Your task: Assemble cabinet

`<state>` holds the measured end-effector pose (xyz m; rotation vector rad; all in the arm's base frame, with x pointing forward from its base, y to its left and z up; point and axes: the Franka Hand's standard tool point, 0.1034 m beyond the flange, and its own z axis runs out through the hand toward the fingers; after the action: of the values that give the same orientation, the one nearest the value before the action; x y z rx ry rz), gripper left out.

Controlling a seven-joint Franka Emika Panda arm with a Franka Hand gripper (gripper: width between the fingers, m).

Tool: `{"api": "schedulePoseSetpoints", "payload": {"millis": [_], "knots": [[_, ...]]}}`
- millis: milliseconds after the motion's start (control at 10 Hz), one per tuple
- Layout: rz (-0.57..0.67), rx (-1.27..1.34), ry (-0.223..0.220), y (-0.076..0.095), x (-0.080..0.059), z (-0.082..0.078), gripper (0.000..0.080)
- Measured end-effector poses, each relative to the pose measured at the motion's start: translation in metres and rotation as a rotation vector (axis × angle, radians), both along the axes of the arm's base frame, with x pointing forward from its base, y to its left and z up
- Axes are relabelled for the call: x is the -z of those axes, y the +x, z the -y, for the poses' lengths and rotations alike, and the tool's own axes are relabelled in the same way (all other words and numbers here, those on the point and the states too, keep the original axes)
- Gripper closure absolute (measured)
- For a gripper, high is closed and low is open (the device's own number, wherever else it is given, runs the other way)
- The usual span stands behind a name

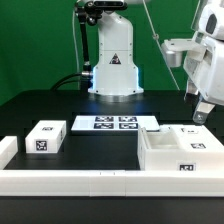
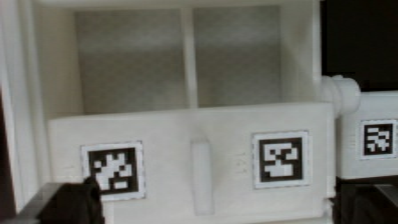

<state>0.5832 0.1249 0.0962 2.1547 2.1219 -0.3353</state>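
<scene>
The cabinet (image 1: 165,160) is a big white box. Its open face shows two compartments (image 2: 134,60) split by a divider, and its near wall carries square black-and-white tags (image 2: 285,158). It sits directly below the gripper (image 1: 200,113), apart from it. The jaws are spread wide and hold nothing. A small block (image 1: 45,138) and the marker board (image 1: 115,123) lie well off to one side.
</scene>
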Motion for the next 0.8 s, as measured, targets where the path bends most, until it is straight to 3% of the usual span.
{"api": "schedulePoseSetpoints", "payload": {"millis": [300,400,600,800], "knots": [[-0.011,0.008,0.001,-0.007,0.001,0.0,0.0151],[-0.02,0.015,-0.004,-0.015,0.001,-0.001,0.0151],[-0.04,0.007,-0.006,-0.051,0.004,-0.003,0.0151],[-0.066,0.007,-0.013,-0.066,0.009,-0.002,0.0151]]}}
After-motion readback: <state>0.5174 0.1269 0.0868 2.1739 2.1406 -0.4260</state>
